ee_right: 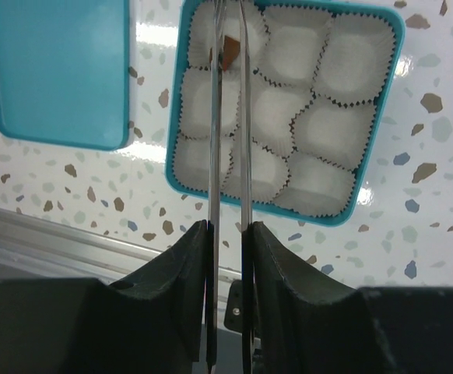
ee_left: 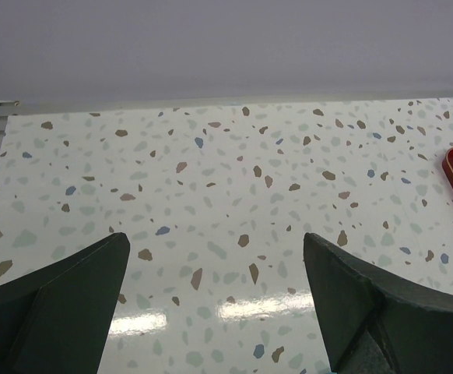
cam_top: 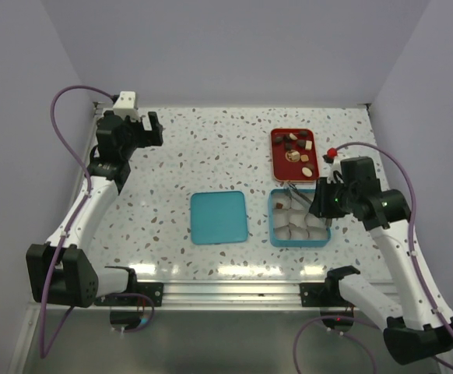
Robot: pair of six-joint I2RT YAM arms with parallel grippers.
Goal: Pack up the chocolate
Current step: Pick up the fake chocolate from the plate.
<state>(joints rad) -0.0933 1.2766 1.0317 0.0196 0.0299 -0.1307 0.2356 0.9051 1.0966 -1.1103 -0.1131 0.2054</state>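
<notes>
A small brown chocolate piece (ee_right: 230, 53) shows between the blades of tweezers (ee_right: 214, 140) at a corner paper cup (ee_right: 201, 39) of the teal box (ee_right: 377, 117), ahead of the right hand (ee_right: 226, 234), which is clamped on the tweezers. Other pieces (cam_top: 289, 144), dark, tan and cream, lie on the red tray (cam_top: 281, 167) beyond. The left hand (ee_left: 215, 249) hangs, fingers apart, over the speckled worktop (ee_left: 211, 171).

The box (cam_top: 296, 244) sits right of centre on the desk (cam_top: 211, 156), paper cups (cam_top: 295, 227) packed inside in rows. The lid (cam_top: 219, 217) lies just left of it, apart. The tray (cam_top: 282, 167) lies behind the box, chocolate (cam_top: 295, 145) on it. The right tool (ee_right: 226, 234) holds tweezers (ee_right: 244, 140) out over the box; the left tool (ee_left: 215, 249) hangs far back left.
</notes>
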